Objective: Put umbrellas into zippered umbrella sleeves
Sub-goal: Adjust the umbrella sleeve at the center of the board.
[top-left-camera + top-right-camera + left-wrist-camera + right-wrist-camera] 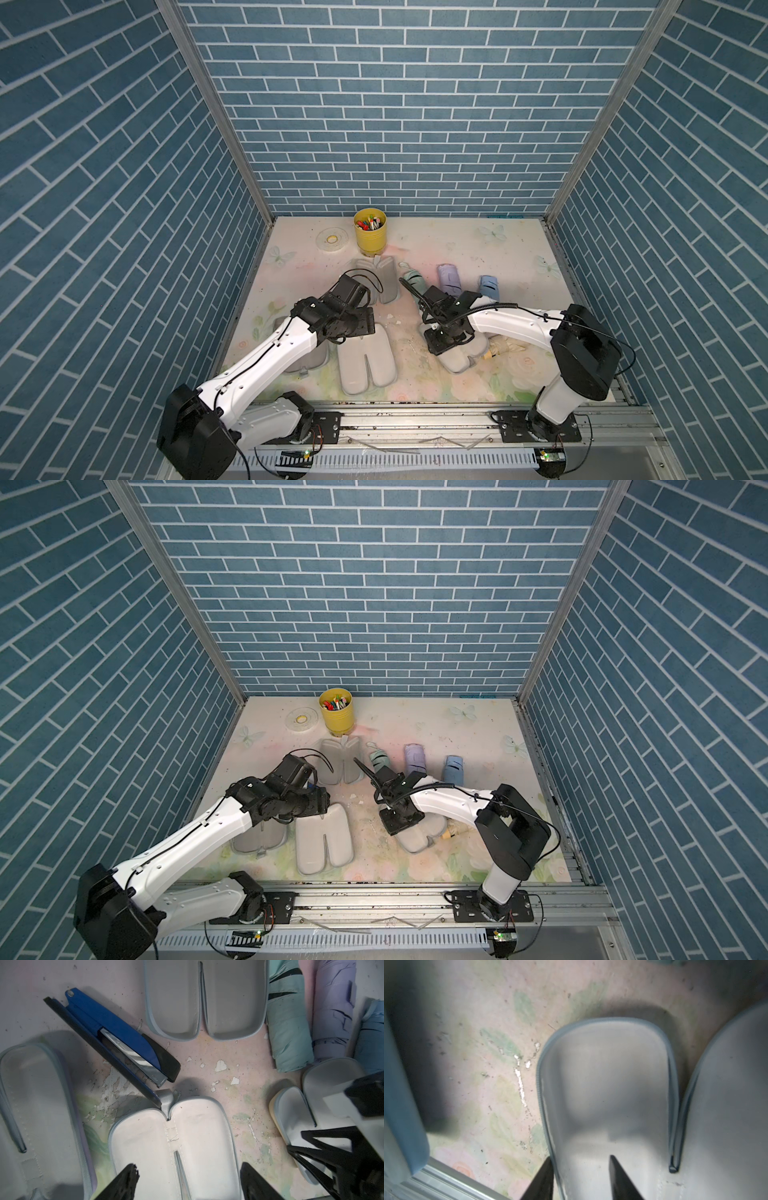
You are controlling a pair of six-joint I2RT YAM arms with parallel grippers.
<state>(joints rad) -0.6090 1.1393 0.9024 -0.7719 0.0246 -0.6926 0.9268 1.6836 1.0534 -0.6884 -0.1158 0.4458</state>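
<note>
Four zippered umbrella sleeves lie open, pale insides up: back (pixel 368 282), left (pixel 309 357), centre (pixel 365 365) and right (pixel 459 357). Mint (pixel 415 280), lilac (pixel 449 277) and light blue (pixel 488 286) umbrellas lie in a row behind the right arm. A cream umbrella (pixel 503 347) peeks out beside the right sleeve. My left gripper (pixel 188 1165) hangs open over the centre sleeve's (pixel 174 1138) far end, holding nothing. My right gripper (pixel 579 1158) straddles the right sleeve's (pixel 606 1076) rim, one finger outside and one inside, the jaws still apart.
A blue stapler (pixel 116 1043) lies between the left, back and centre sleeves. A yellow cup of pens (pixel 370 237) and a tape roll (pixel 331 240) stand at the back. Brick-patterned walls enclose three sides, and a metal rail (pixel 415 419) runs along the front.
</note>
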